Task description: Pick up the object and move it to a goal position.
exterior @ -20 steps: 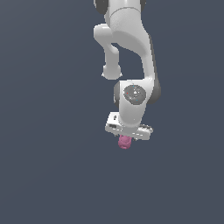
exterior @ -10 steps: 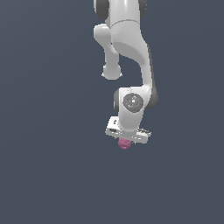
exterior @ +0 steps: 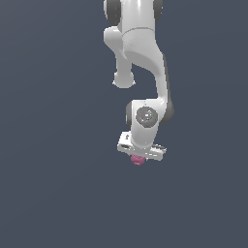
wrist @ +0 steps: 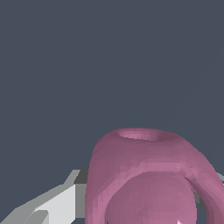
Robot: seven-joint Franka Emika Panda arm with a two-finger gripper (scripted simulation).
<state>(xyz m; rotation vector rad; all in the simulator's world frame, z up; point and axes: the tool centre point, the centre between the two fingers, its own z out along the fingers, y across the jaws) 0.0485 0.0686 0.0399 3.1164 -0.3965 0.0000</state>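
The object (exterior: 138, 160) is a small pink-magenta lumpy item. In the exterior view it pokes out just under my white gripper (exterior: 139, 158), whose hand points down at the lower middle of the picture. In the wrist view the object (wrist: 148, 175) fills the lower middle and right of the frame close up, with a grey-white finger (wrist: 61, 203) pressed against its side. The gripper is shut on the object. The fingertips are hidden behind the hand in the exterior view.
A plain dark grey-blue surface (exterior: 58, 193) lies all around the arm. The white arm (exterior: 140, 53) comes down from the top of the exterior view. No other objects or goal marker show.
The gripper has moved slightly lower over the pink object, which has stayed in place. The gripper did not hold the object before.
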